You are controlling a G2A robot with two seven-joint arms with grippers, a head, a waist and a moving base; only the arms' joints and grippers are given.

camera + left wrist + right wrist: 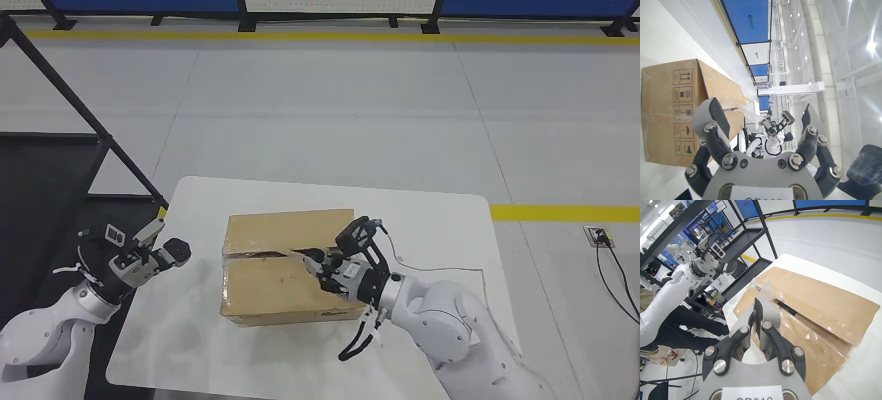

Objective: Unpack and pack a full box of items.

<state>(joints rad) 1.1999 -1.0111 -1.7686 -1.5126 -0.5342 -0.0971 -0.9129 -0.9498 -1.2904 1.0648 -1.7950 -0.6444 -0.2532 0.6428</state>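
One cardboard box [288, 268] sits mid-worktop [440, 230], flaps down and the seam partly parted. Right gripper [755, 311] is closed on a lifted strip of clear tape [762, 289], judged to be stripping the seal so the flaps can open. Left gripper [761, 117] hangs open and empty, well apart off the box's end. Tape remaining along the seam blocks access. A black rack [745, 239] stands beside the worktop.

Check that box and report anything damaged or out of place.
The clear tape on the cardboard box is lifted and crumpled at one end of the top seam, with its end pinched in the right hand. The flaps stand apart along a dark gap, and one edge sits higher than the other.
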